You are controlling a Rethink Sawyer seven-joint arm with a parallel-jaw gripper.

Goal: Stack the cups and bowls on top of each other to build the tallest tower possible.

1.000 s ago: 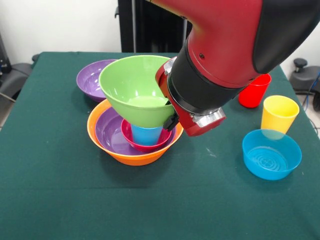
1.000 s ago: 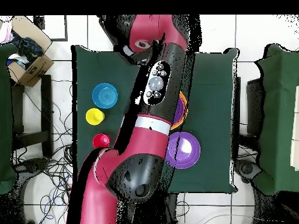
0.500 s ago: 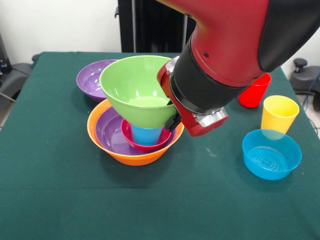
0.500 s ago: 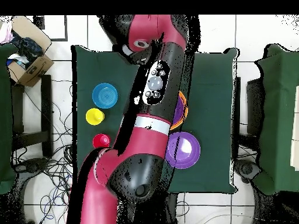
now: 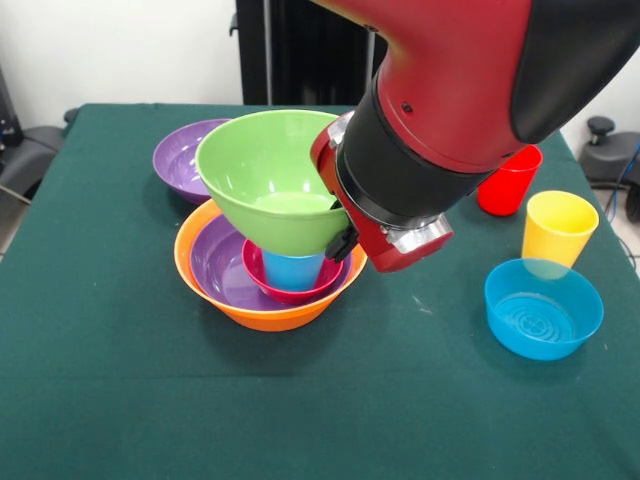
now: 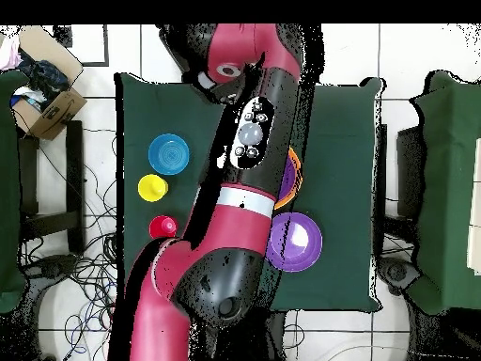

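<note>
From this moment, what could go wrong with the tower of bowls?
1. The medium lime green plastic bowl is held by its rim in the gripper above the narrow blue plastic cup and leans a little, so it may tip or slide off once let go.
2. The red and black arm is right against the green bowl's rim; pulling away may drag it and upset the large orange base bowl.

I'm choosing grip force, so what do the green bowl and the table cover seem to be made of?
The green bowl looks like smooth glossy plastic: bright highlights sit on its inner wall. The table cover looks like matte dark green cloth, showing no shine and faint creases, though the exact fabric cannot be told.
</note>
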